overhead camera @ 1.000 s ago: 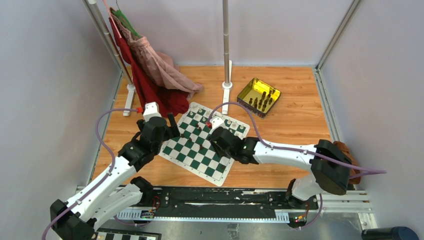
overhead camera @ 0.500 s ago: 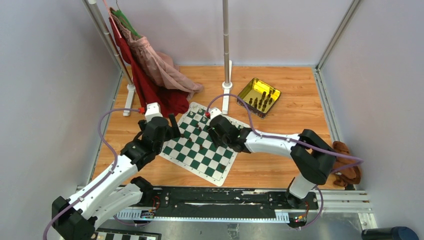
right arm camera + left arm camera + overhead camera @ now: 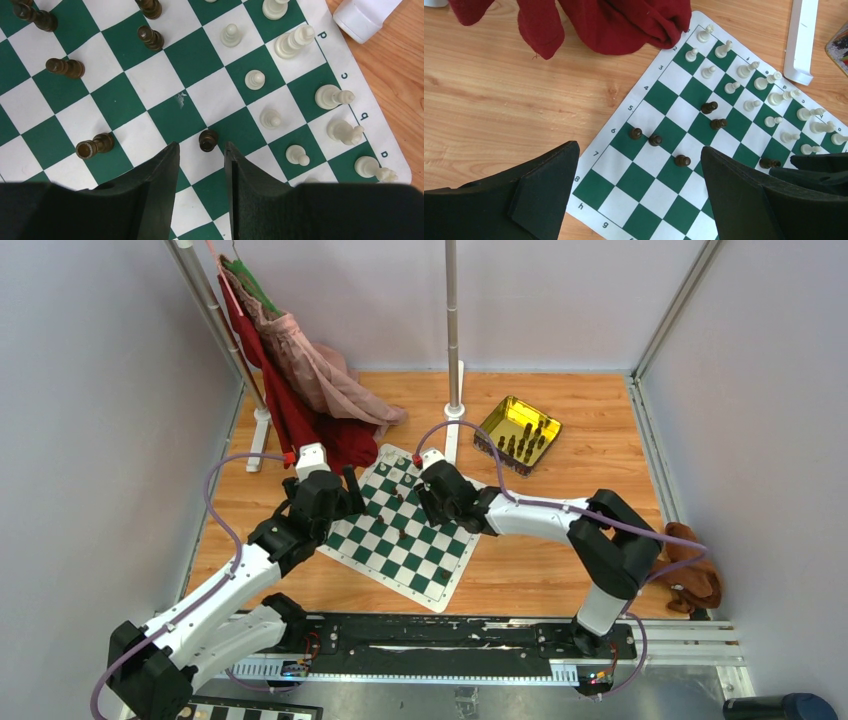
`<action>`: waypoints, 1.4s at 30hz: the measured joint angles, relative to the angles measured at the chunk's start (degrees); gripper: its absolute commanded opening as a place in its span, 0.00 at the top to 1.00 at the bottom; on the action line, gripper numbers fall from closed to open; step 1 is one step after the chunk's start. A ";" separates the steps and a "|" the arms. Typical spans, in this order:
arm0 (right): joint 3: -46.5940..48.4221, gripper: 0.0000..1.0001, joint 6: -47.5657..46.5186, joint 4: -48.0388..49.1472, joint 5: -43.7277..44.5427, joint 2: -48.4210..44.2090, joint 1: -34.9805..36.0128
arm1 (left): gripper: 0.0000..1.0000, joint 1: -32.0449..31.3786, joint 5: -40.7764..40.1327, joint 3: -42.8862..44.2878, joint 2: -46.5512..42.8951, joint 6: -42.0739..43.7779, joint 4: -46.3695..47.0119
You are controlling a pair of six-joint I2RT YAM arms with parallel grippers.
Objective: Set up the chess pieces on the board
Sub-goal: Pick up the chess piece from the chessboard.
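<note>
The right claw (image 3: pixel 200 146) hangs partly open over the board (image 3: pixel 400 562), which lies mid-surface. One upright dark pawn (image 3: pixel 208 140) stands at its fingertips, in line with the gap, not gripped. The left claw (image 3: pixel 636 152) gapes wide and empty near the board's left edge, farther from that pawn.

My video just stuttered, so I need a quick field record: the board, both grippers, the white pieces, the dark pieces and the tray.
board: green-and-white mat on the wooden table
left gripper: wide open, empty, over the board's edge
right gripper: open, low over the board
dark piece: at the gap between the right gripper's tips, looks unclamped
white pieces: two rows along one board edge
dark pieces: scattered on middle squares
yellow tray: off the board, holds more dark pieces
</note>
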 measured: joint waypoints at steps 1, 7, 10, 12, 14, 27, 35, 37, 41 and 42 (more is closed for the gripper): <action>0.13 0.58 -0.02 -0.02 -0.07 0.24 -0.11 | 0.02 0.00 0.00 0.00 0.09 0.02 0.13; 0.35 0.60 -0.11 0.00 -0.90 1.11 -0.68 | 0.02 0.00 0.02 0.00 0.20 0.17 0.90; 0.39 0.61 -0.13 0.00 -1.31 1.57 -0.92 | 0.02 0.00 0.00 0.00 0.20 0.17 1.25; 0.59 0.62 -0.13 -0.02 -1.51 2.03 -1.05 | 0.02 0.00 0.00 0.00 0.20 0.20 1.46; 1.03 0.64 -0.11 0.02 -1.73 2.60 -1.16 | 0.02 0.00 0.00 0.00 0.22 0.35 1.70; 1.29 0.85 -0.09 0.28 -2.91 4.96 -1.86 | 0.02 0.00 0.00 -0.02 1.27 0.59 2.43; 1.29 0.88 -0.17 0.44 -3.06 4.92 -1.97 | 0.02 0.00 0.07 -0.02 1.57 0.57 2.45; 1.29 0.89 -0.20 0.39 -3.26 4.72 -1.97 | 0.02 0.00 0.07 -0.02 1.57 0.57 2.45; 0.96 0.90 -0.31 0.20 -3.50 2.91 -1.97 | 0.02 0.00 0.02 -0.02 1.29 0.59 2.29; 0.63 0.90 -0.35 0.20 -3.52 2.05 -1.88 | 0.02 0.00 0.00 -0.02 1.09 0.61 2.21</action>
